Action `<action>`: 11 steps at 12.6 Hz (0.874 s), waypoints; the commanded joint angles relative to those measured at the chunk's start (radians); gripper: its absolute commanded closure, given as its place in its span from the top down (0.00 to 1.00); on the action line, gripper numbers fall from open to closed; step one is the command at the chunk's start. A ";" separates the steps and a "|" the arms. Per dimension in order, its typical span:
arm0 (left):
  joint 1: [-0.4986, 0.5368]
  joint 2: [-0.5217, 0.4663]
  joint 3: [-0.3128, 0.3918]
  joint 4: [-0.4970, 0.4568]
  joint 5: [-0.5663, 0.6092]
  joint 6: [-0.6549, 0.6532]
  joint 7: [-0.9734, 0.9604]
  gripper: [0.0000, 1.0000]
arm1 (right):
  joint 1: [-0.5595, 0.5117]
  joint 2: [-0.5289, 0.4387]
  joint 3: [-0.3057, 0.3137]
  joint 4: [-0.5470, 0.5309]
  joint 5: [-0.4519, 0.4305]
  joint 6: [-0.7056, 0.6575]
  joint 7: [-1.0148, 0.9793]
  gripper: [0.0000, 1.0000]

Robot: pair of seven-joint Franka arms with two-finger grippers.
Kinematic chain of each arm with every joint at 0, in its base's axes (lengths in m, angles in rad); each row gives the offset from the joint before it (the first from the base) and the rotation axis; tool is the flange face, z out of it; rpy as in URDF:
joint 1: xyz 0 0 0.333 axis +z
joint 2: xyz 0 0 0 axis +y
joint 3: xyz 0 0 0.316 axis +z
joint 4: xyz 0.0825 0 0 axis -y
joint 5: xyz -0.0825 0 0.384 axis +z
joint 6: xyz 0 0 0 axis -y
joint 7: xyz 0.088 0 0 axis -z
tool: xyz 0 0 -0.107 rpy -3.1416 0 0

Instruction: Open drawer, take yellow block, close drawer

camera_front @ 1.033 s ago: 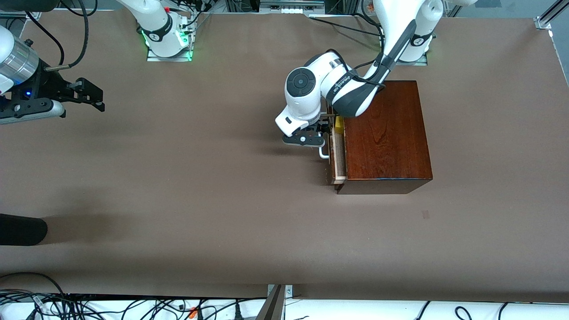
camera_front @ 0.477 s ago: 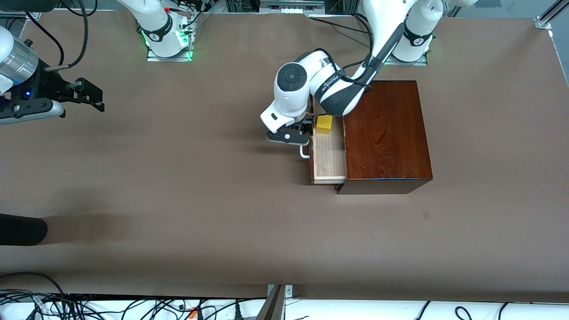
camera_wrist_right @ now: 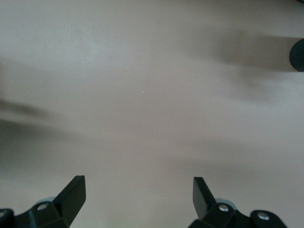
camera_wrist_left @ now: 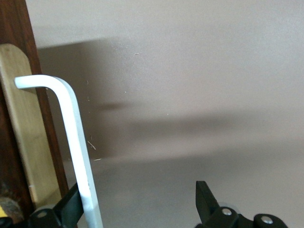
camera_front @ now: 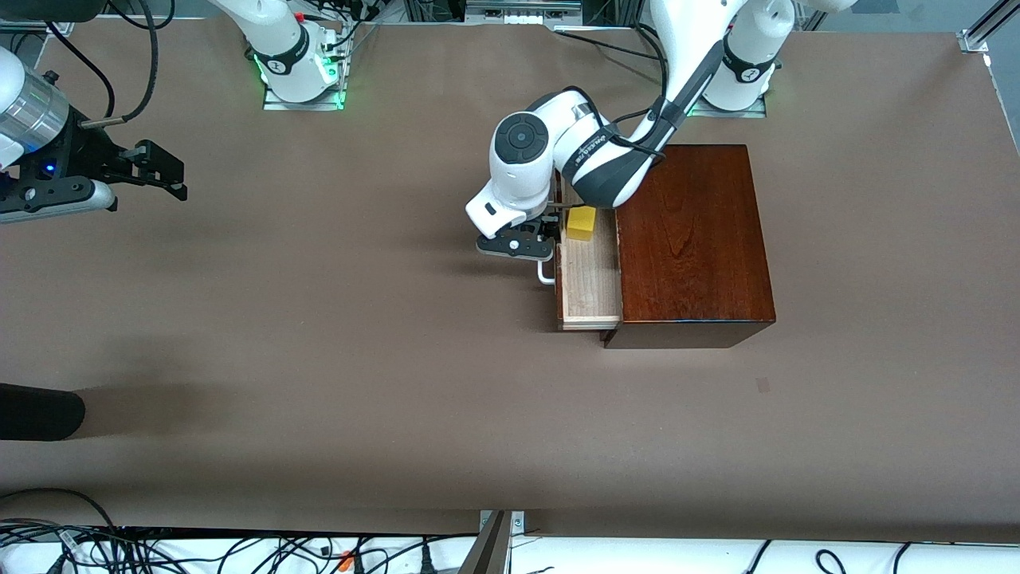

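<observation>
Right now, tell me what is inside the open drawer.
The drawer, pulled out of the wooden box, holds one yellow block on its pale floor. The left arm covers the end farthest from the front camera; the part inside the box is hidden.

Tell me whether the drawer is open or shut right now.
Open. The drawer is pulled out of the wooden box, its pale tray bared with the yellow block sitting inside.

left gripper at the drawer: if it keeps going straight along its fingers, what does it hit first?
Probably the bare table. The left gripper is open with the white handle against one finger, and its fingers point down past the drawer front; depth is unclear.
</observation>
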 commanded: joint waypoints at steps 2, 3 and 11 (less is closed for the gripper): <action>-0.044 0.033 0.001 0.147 0.077 -0.155 0.015 1.00 | -0.002 0.009 -0.002 0.023 0.009 -0.005 -0.001 1.00; -0.044 0.029 0.001 0.156 0.089 -0.175 0.015 1.00 | -0.001 0.009 -0.002 0.024 0.009 -0.004 0.009 1.00; 0.147 -0.105 0.000 0.365 0.058 -0.566 0.272 1.00 | 0.016 0.067 0.008 0.024 0.106 0.010 -0.007 1.00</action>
